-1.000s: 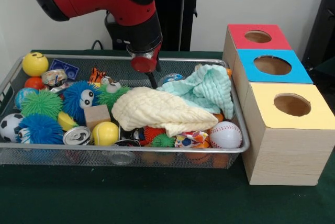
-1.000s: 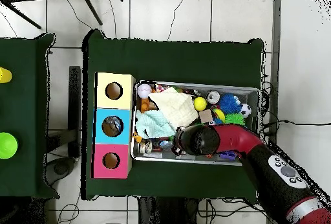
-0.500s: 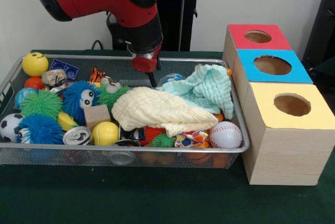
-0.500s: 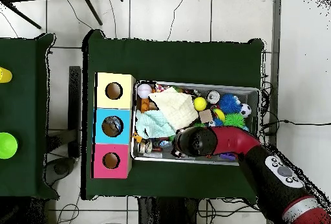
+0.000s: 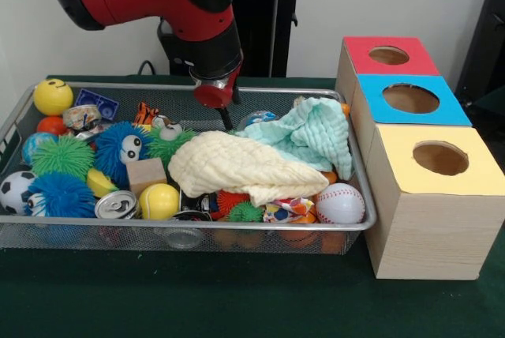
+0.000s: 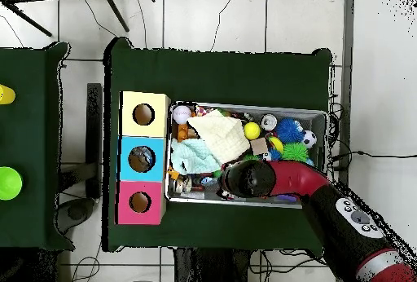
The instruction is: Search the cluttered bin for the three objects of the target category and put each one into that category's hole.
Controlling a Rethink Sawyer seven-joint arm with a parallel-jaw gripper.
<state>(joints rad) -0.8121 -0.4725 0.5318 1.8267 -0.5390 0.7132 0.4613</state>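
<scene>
Pincer point(image 5: 226, 121) slightly leftward over bin point(image 5: 260, 226)

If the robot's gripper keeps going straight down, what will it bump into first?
Probably the pale yellow cloth. The gripper points down just behind the cloth's far edge, beside the mint green cloth. Depth is hard to judge, so it might slip into the gap behind them.

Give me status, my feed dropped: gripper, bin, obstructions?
Gripper low over bin, far side; fingers unreadable. Nothing seen held. Yellow cloth and mint cloth cover the middle items. Holes clear.
</scene>
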